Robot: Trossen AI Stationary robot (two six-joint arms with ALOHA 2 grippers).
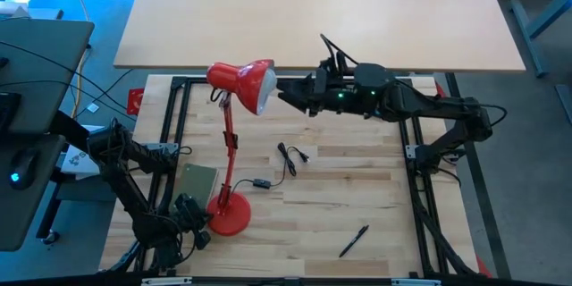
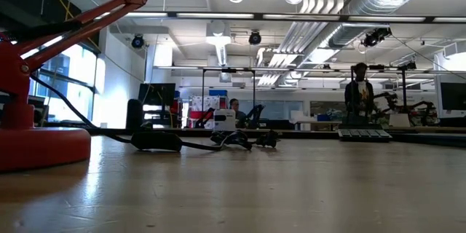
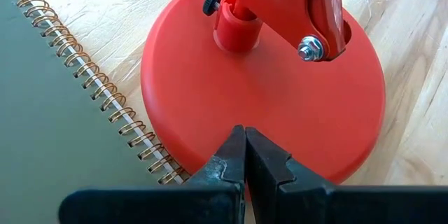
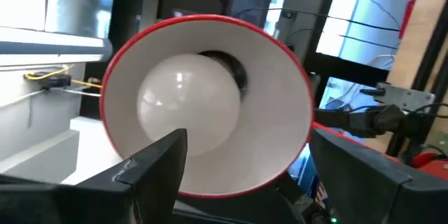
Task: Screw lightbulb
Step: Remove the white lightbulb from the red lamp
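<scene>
The red desk lamp stands on its round base (image 1: 228, 219) near the table's front left, and its shade (image 1: 243, 82) faces right. The white lightbulb (image 4: 185, 108) sits inside the shade (image 4: 280, 112). My right gripper (image 4: 248, 136) is held level and open just before the shade's mouth (image 1: 284, 94). Its fingers stand apart in front of the bulb, and I cannot tell whether they touch it. My left gripper (image 3: 245, 147) is shut, low at the base's left side (image 1: 198, 230). My left gripper rests its shut fingertips (image 3: 234, 155) on the top of the lamp base near its rim (image 3: 210, 133), on the side next to the notebook. The fingers slant down onto it from the table's near left. The base lies flat on the table.
A green spiral notebook (image 1: 198, 181) lies against the base's left side. The lamp's black cable with its switch (image 1: 261, 183) and plug (image 1: 295, 155) lies mid-table, and a black pen (image 1: 354, 240) lies front right. In the low view the base (image 2: 36, 142) fills the left.
</scene>
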